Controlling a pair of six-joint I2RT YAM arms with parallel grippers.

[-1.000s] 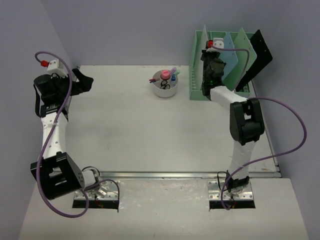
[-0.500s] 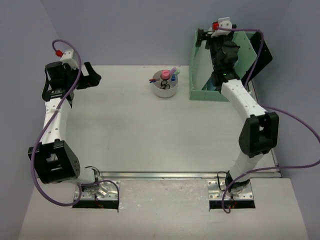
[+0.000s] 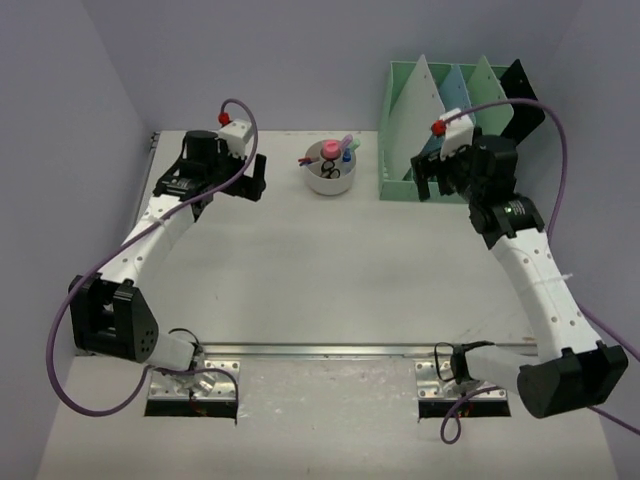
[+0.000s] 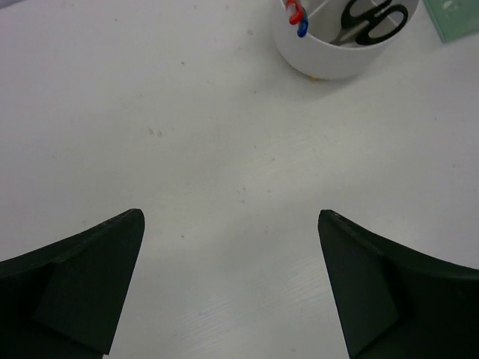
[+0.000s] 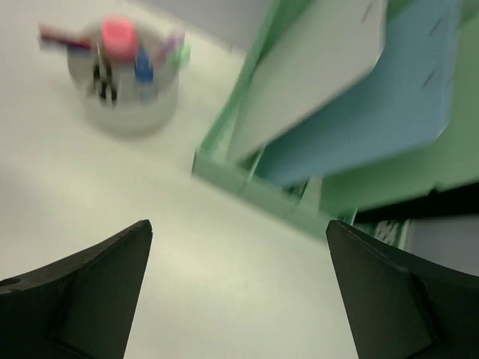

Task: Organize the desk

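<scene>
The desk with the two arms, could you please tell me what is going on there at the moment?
Both arms hover over the desk with nothing in hand. The left gripper is open above bare tabletop, short of the white cup that holds scissors and pens. The right gripper is open too, facing the front of the mint-green file rack, where folders stand in the slots.

Pale lavender walls (image 3: 300,60) close in left, back and right of the off-white tabletop (image 3: 300,260), lit evenly with soft shadows, a speckled grey ledge (image 3: 330,420) along the near side.
</scene>
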